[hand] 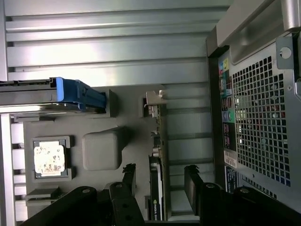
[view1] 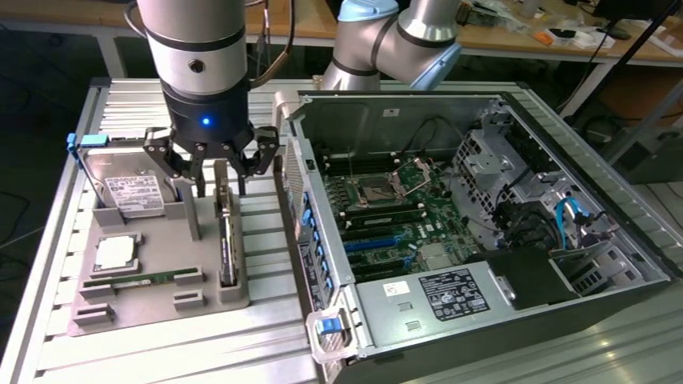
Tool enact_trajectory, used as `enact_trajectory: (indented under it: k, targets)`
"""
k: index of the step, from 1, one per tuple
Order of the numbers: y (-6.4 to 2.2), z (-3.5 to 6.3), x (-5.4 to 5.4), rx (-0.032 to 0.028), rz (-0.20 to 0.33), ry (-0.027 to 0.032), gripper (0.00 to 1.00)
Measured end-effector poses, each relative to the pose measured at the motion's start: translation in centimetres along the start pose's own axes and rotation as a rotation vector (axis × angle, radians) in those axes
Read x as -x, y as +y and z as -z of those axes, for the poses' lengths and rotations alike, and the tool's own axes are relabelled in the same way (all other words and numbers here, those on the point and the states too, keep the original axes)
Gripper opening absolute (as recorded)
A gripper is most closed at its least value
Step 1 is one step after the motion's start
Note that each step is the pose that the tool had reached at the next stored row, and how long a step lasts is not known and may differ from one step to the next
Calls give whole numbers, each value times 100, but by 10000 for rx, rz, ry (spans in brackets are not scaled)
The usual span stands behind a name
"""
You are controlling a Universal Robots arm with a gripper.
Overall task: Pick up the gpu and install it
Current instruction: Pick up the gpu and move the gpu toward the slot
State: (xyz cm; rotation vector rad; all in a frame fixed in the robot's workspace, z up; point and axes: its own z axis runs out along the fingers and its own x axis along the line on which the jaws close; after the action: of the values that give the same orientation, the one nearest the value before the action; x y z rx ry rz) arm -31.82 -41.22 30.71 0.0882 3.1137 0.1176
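Exterior view gives you the gripper point(view1: 221, 190) low over the grey holder tray point(view1: 160, 240), with its jaws spread wide and nothing held between them. The gpu point(view1: 227, 240) stands on its long edge in a slot of that tray, on the side nearest the open computer case point(view1: 481, 224), and the fingers come down on either side of the card's upper end. From the wrist view you can check the fit: the gripper point(hand: 160, 181) straddles the gpu point(hand: 156, 193), one dark finger on each face of the card and a visible gap on both sides, so neither finger touches it. The card's silvery bracket point(hand: 153, 100) lies at the end away from the fingers. Beside the gpu on the tray you see the hard drive in its blue frame point(view1: 128, 188), a processor chip point(view1: 114, 254) and a green RAM stick point(view1: 139, 280).
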Motion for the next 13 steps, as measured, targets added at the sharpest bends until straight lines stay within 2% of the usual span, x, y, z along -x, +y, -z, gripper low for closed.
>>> enact_trajectory:
  k: [13]
  targets:
    - [-17, -22, -9, -1, 0, 0, 54]
